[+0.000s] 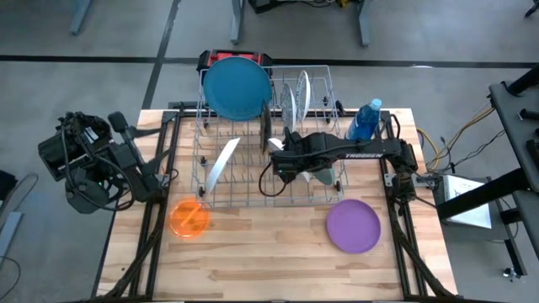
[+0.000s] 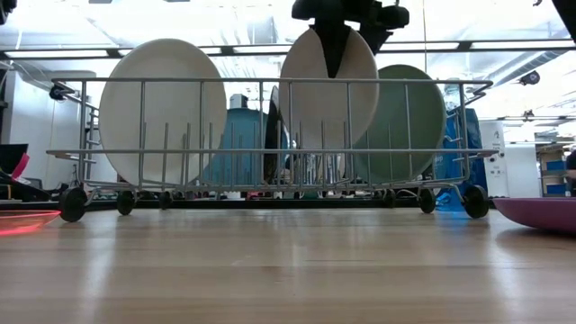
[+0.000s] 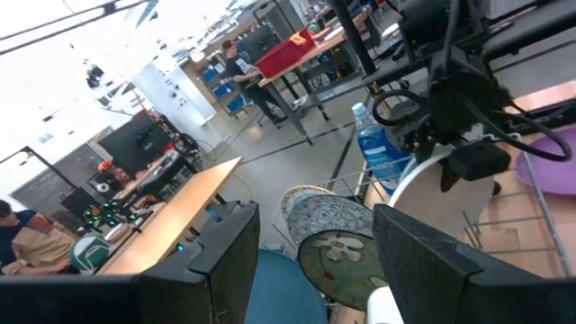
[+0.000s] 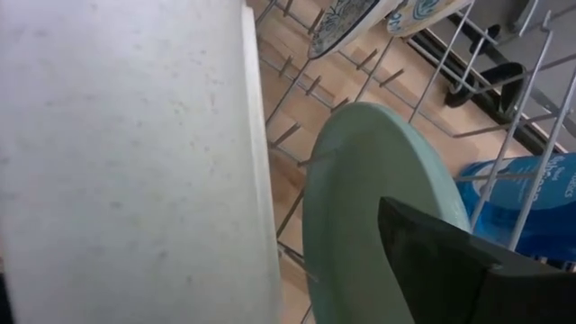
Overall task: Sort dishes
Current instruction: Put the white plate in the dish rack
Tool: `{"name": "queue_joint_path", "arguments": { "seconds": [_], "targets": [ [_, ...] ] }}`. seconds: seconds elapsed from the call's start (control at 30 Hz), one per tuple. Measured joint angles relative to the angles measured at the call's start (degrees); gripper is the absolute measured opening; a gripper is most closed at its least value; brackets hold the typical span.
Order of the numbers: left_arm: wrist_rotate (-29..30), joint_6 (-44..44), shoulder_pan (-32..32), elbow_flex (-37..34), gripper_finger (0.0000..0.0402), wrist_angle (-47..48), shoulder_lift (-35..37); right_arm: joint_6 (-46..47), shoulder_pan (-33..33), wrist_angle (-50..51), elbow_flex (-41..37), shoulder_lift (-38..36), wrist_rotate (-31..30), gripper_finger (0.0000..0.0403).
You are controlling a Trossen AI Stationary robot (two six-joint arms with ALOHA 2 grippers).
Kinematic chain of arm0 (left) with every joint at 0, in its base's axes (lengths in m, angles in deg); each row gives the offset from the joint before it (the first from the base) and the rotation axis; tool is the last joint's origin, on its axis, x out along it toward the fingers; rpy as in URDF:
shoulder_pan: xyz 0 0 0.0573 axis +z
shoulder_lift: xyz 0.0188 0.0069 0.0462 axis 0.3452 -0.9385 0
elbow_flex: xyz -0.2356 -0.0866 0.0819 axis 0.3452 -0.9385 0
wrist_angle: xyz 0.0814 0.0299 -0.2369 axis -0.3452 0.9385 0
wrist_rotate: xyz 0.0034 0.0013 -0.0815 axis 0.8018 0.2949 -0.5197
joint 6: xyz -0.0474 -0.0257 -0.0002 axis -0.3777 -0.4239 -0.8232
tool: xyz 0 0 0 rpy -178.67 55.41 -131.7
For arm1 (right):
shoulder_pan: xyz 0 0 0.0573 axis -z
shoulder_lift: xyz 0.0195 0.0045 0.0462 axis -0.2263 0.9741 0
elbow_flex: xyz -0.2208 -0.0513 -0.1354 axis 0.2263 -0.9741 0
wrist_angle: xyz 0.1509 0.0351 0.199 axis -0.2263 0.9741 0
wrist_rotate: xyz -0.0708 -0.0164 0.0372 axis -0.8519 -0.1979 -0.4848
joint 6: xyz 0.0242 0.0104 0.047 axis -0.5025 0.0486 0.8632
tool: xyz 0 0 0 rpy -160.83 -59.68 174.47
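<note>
A wire rack (image 1: pixel 202 181) at the table's far middle holds dishes on edge: a large blue plate (image 1: pixel 237 87), patterned plates (image 1: pixel 295 101), a tilted white plate (image 1: pixel 221 162), a second white plate (image 2: pixel 328 108) and a teal-green plate (image 2: pixel 405 121). My right gripper (image 2: pixel 333 40) is open over the second white plate's top rim, fingers pointing down. An orange plate (image 1: pixel 189 217) and a purple plate (image 1: pixel 354 225) lie flat on the table. My left gripper (image 3: pixel 315 270) is open with nothing between its fingers, raised off the table's left edge. My right gripper stands astride the top rim (image 4: pixel 256 135) of the second white plate from above. One finger (image 4: pixel 450 261) is clear of the plate, on the teal-green plate's side. The plate hides the other finger, so I cannot tell whether it touches. The plate stands upright in the rack.
A blue bottle (image 1: pixel 365 120) stands at the rack's far right corner. A red box (image 1: pixel 221 57) sits behind the rack. There is bare wood along the table's near edge between the orange and purple plates. The room holds benches and people (image 3: pixel 236 56).
</note>
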Motion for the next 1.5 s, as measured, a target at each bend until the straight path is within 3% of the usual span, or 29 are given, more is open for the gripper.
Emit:
{"name": "queue_joint_path", "arguments": {
  "seconds": [0.53,0.93,1.5],
  "targets": [
    [-1.17,-0.24,0.0,0.0,0.0206,0.0,0.07,-2.7,1.04,0.1,0.02,-0.02,5.86,0.0317],
    [-1.17,-0.22,0.0,0.0,0.0206,0.0,0.07,-4.85,1.2,0.39,0.02,-0.02,13.06,0.0305],
    [-1.17,-0.22,0.0,0.0,0.0206,0.02,0.07,-6.7,1.4,0.39,0.02,-0.02,17.32,0.0311]
  ]
}}
